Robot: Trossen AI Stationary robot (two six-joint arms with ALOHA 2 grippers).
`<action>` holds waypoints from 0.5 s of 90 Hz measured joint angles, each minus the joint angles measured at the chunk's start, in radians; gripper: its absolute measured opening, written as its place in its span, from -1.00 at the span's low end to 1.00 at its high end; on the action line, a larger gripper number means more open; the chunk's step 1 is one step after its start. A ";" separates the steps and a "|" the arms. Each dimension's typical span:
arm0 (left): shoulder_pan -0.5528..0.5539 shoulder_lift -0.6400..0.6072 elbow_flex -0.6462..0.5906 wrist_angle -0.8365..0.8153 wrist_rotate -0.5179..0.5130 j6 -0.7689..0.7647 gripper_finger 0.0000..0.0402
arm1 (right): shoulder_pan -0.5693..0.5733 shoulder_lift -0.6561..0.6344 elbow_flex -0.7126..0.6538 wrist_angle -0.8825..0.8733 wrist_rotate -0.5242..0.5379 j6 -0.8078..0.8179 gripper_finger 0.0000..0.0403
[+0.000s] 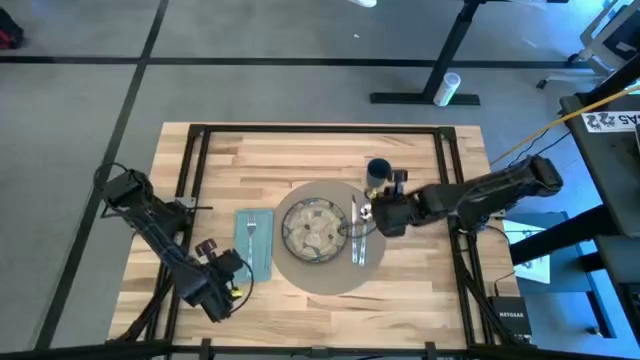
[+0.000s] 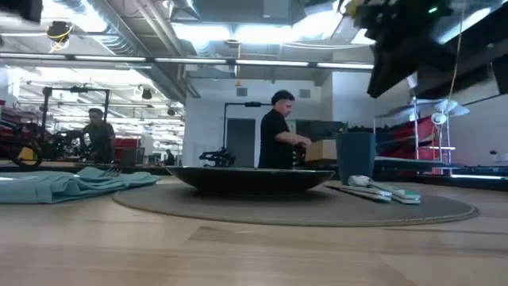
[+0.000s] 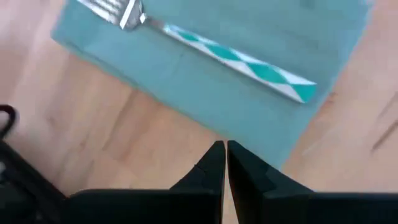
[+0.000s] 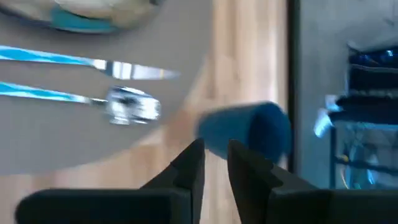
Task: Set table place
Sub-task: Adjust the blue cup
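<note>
High view: light butcher-block wooden table (image 1: 420,265) carries round grey-brown placemat (image 1: 330,282), speckled round plate (image 1: 312,230), teal rectangular napkin (image 1: 262,250) with silver fork (image 1: 251,233); right gripper (image 1: 372,212) hovers over knife and spoon, beside small dark-blue cup (image 1: 378,171). Left gripper (image 1: 237,288) parked near the napkin's corner. Low view: cup upright behind cutlery. Left wrist view: fingers closed together, empty. Right wrist view: fingers narrowly parted, empty. Risk: a careless retreat by the right arm could clip the cup and tip it.
</note>
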 joint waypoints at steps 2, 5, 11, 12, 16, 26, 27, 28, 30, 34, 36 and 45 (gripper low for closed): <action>0.000 0.000 0.014 -0.016 -0.010 0.000 -1.00 | -0.025 0.000 0.002 0.002 -0.007 -0.019 -0.82; -0.002 0.000 0.033 -0.043 -0.023 0.000 -1.00 | -0.063 0.000 0.003 0.011 -0.023 -0.060 -0.87; -0.005 0.000 0.070 -0.094 -0.055 0.001 -1.00 | -0.141 0.000 0.003 0.015 -0.057 -0.135 -0.96; -0.005 0.000 0.075 -0.101 -0.061 0.003 -1.00 | -0.154 0.001 0.003 0.016 -0.061 -0.145 -0.96; -0.005 0.000 0.095 -0.127 -0.078 0.015 -1.00 | -0.209 0.004 0.003 0.022 -0.081 -0.186 -0.98; -0.002 0.000 0.121 -0.174 -0.090 0.046 -1.00 | -0.333 0.009 0.002 0.067 -0.179 -0.298 -0.98; -0.002 0.000 0.122 -0.178 -0.092 0.048 -1.00 | -0.344 0.009 0.002 0.074 -0.191 -0.310 -0.99; -0.001 0.000 0.123 -0.181 -0.093 0.051 -1.00 | -0.355 0.009 0.002 0.082 -0.202 -0.322 -0.99; 0.001 0.000 0.124 -0.187 -0.093 0.052 -1.00 | -0.375 0.011 0.002 0.099 -0.226 -0.343 -0.99; 0.004 0.000 0.124 -0.198 -0.096 0.051 -1.00 | -0.415 0.013 0.002 0.125 -0.278 -0.382 -1.00; 0.004 0.000 0.124 -0.203 -0.098 0.050 -1.00 | -0.435 0.015 0.002 0.133 -0.304 -0.400 -1.00; 0.004 0.000 0.124 -0.203 -0.130 0.047 -1.00 | -0.500 0.028 0.003 0.175 -0.393 -0.465 -1.00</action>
